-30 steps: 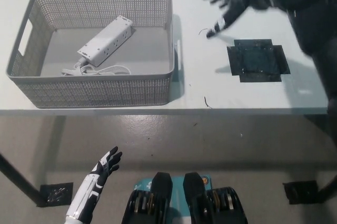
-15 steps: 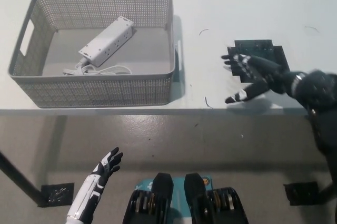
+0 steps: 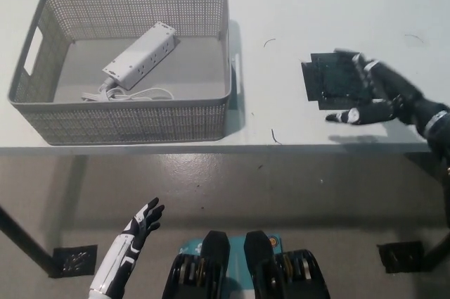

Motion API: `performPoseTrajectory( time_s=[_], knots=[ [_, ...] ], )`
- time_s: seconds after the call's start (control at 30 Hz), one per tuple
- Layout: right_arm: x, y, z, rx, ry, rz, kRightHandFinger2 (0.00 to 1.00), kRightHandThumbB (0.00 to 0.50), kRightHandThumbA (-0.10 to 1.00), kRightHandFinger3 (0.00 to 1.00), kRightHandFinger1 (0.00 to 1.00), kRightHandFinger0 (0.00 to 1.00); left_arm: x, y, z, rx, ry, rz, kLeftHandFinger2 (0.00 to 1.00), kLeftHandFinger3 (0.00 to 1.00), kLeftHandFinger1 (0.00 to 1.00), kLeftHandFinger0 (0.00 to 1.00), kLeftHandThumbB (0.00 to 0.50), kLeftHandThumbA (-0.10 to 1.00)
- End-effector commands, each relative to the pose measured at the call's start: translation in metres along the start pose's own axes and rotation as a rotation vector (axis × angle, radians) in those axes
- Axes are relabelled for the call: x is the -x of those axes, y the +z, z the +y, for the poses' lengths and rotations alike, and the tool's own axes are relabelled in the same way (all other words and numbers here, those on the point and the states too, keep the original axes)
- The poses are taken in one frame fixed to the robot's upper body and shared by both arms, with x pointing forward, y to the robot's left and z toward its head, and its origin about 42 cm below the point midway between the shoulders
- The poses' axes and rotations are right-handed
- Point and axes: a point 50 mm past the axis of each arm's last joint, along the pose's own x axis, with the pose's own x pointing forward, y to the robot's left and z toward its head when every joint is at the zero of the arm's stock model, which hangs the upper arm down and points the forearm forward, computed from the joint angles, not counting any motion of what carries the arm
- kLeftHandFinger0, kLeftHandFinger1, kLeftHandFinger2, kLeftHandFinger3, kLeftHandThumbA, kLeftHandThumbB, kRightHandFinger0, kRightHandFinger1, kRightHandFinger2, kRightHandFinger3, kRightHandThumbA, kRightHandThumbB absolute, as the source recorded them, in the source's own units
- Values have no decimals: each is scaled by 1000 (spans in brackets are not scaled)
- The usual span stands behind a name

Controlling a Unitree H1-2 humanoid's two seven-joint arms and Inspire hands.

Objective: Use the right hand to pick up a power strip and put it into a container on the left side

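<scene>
basket (image 3: pixel 126 119): grey perforated plastic, cut-out handles on its short ends, sits on the left part of the worktop, its near wall close to the front edge
power strip (image 3: pixel 139 55): white, lying flat on the basket floor, angled from near-left up toward the far-right corner, sockets on its right long side
cord (image 3: pixel 130 93): white, bunched along the basket floor at the near side, running out from the strip's lower end
basket contents: strip and cord only
worktop (image 3: pixel 281 3): white, front edge runs straight across the middle of the view
black patch (image 3: pixel 330 79): dark square mat flat on the worktop, right of the basket, well apart from it
right hand (image 3: pixel 373 95): black, over the right side of the black patch near the front edge, fingers spread apart, nothing held
left hand (image 3: pixel 144 220): white, low at the lower left, below the worktop's front edge over the floor, fingers apart, nothing held
floor (image 3: pixel 295 200): grey, in front of the worktop
</scene>
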Motion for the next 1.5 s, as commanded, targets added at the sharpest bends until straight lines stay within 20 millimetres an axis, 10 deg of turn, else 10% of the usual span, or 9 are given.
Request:
performPoseTrajectory(
  time_s=[0.0,0.43,0.83,0.87,0.9,0.97,1.0,1.07,1.47],
  knots=[
    [342,308,-44,253,-1028,-2179,1000,110,1000,1000,1000,1000,-1,11,-6,-56,-84,-75,1000,1000,1000,1000,235,990],
    [281,251,10,145,-939,-1905,1000,180,1000,1000,1000,1000,3,5,-10,-50,-80,-58,1000,1000,1000,1000,255,996],
    [238,216,146,-295,-649,-1623,1000,242,1000,1000,1000,1000,4,3,-10,-63,-76,-54,1000,1000,1000,1000,237,986],
    [235,211,150,-349,-618,-1607,1000,219,973,1000,1000,1000,4,2,-10,-62,-76,-52,1000,1000,1000,1000,236,988],
    [230,201,161,-478,-561,-1561,1000,211,574,1000,1000,1000,5,2,-10,-60,-77,-53,1000,1000,1000,1000,237,988],
    [211,192,184,-211,-884,-1391,1000,256,559,1000,1000,1000,4,2,-10,-62,-82,-52,1000,1000,1000,1000,238,989],
    [206,180,202,-227,-813,-1296,1000,422,676,1000,1000,1000,4,2,-10,-63,-83,-47,1000,1000,1000,1000,243,990],
    [192,146,217,164,-911,-1225,1000,287,1000,1000,1000,1000,4,3,-10,-60,-83,-45,1000,1000,1000,1000,246,989],
    [178,-28,221,361,-516,-599,1000,10,1000,1000,1000,1000,6,2,-12,-55,-84,-44,1000,1000,1000,1000,238,990]
  ],
)
